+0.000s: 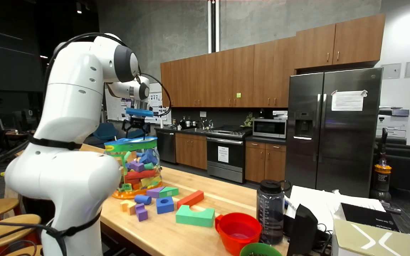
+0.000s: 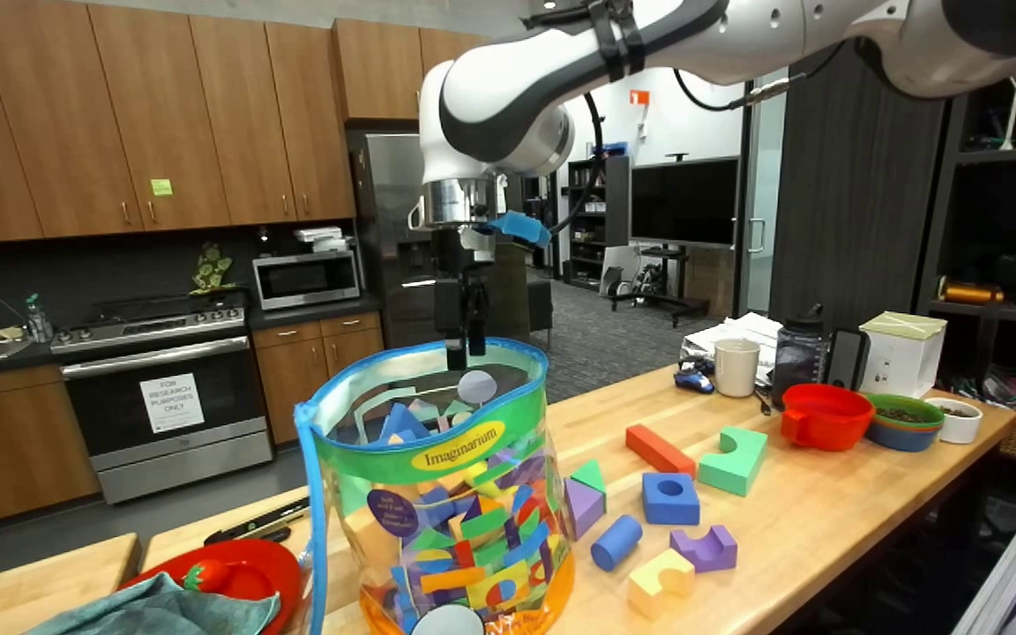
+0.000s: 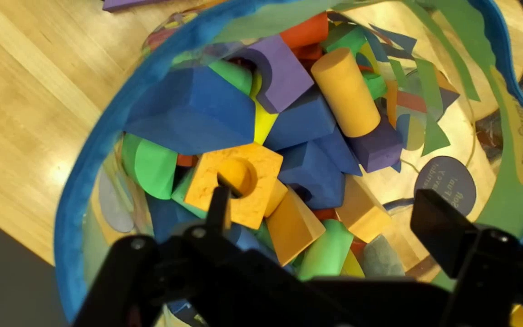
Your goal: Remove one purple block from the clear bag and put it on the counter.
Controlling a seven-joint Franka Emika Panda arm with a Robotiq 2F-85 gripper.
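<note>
Clear plastic bag of toy blocks beneath parted fingers

The bag, blue-rimmed and lettered "Imaginarium" on its green band, stands upright on the pale wooden desk. In both exterior views the Franka Emika Panda arm reaches over it, fingers pointing down at the mouth, above the heap of blocks. In the wrist view the fingers are spread well apart, with blocks visible through the gap; one finger partly hides an orange block with a round hole.

Within the bag, a purple arch block lies near the top of the heap, just beside an orange cylinder; a dark purple block sits at one end of that cylinder, partly hidden by it.

On the desk, beside the bag from where I stand: a purple triangular block next to a green triangular block, with a blue cylinder, a blue block with a round hole and a red bar near them. A second purple arch block lies next to a yellow arch block, and a green arch block lies beside the red bar. Farther along stand a red handled bowl and a dark water bottle.
</note>
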